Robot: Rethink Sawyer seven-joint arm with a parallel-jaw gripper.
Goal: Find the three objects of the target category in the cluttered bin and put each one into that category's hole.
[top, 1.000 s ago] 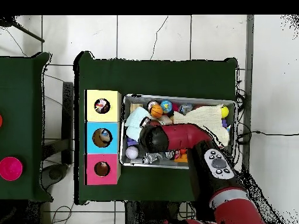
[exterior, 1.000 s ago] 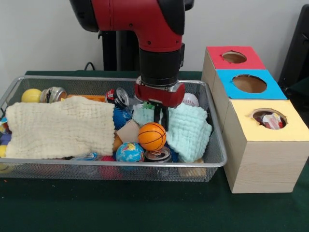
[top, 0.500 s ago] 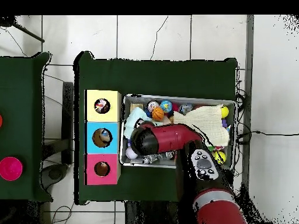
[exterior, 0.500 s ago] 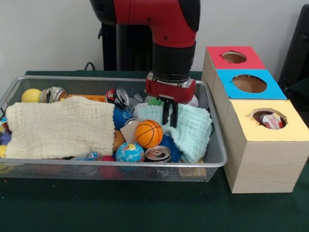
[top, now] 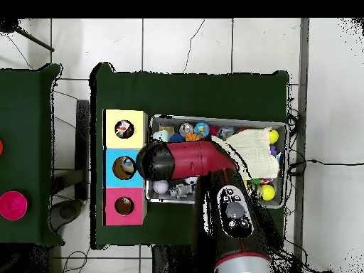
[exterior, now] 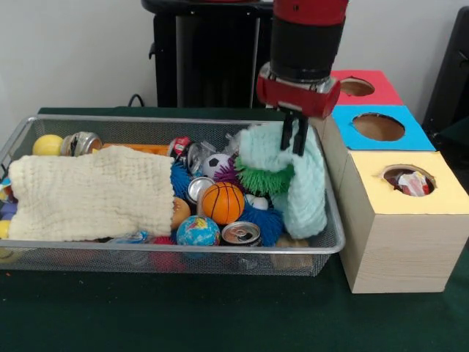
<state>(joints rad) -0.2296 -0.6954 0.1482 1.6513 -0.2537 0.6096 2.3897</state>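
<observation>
Mint-green cloth [exterior: 297, 180] hangs from the gripper [exterior: 294, 139], which I read as pinched closed on the cloth's upper edge; the cloth is lifted above the right end of the wire bin [exterior: 44, 257] and drapes down inside the bin's right rim. Beneath the raised cloth I see a green spiky ball [exterior: 262, 178], a purple spiky ball [exterior: 229, 174] and a small soccer ball [exterior: 214, 164]. Nearer the bin's front edge lie an orange basketball [exterior: 222, 202], a globe ball [exterior: 197, 231] and a can [exterior: 241, 234] lying end-on. A cream cloth [exterior: 88, 192] covers the bin's left half, with a yellow ball [exterior: 47, 144] at the back left corner. Just right of the bin stands a row of three boxes: the red box [exterior: 357, 86], the blue box [exterior: 377, 127] and the yellow box [exterior: 407, 183], each with a round hole on top. The table [exterior: 220, 315] is covered in dark green. In the overhead view the floor [top: 185, 43] is white tile.
</observation>
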